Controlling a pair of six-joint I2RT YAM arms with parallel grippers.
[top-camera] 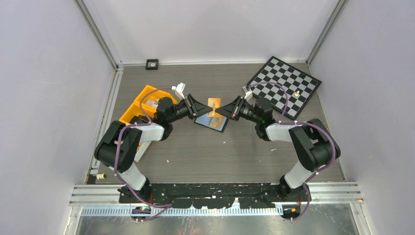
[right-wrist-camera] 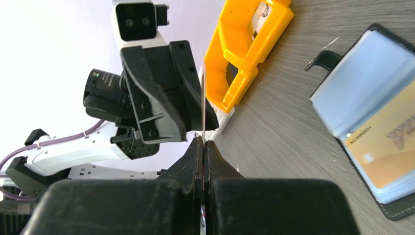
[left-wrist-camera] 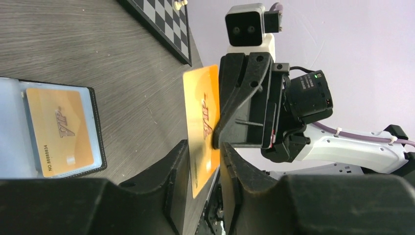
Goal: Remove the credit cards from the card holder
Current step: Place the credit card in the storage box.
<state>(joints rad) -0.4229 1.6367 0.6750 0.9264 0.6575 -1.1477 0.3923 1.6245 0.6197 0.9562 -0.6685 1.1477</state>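
The black card holder [top-camera: 211, 122] lies open on the table with its grey-blue sleeves up. An orange-tan credit card [left-wrist-camera: 58, 131] still sits in one sleeve, also visible in the right wrist view [right-wrist-camera: 386, 152]. A second orange credit card [top-camera: 214, 104] is held upright in the air above the holder. My right gripper [right-wrist-camera: 203, 143] is shut on its edge, and the card shows there as a thin line [right-wrist-camera: 203, 98]. My left gripper [left-wrist-camera: 203, 154] is open. Its fingers straddle the card's other end [left-wrist-camera: 201, 117], with a gap on one side.
An orange plastic bin [top-camera: 142, 105] stands behind the left arm and shows again in the right wrist view [right-wrist-camera: 244, 49]. A chessboard [top-camera: 286, 85] with a small pale piece lies at the back right. A small black square [top-camera: 152, 64] sits by the back wall.
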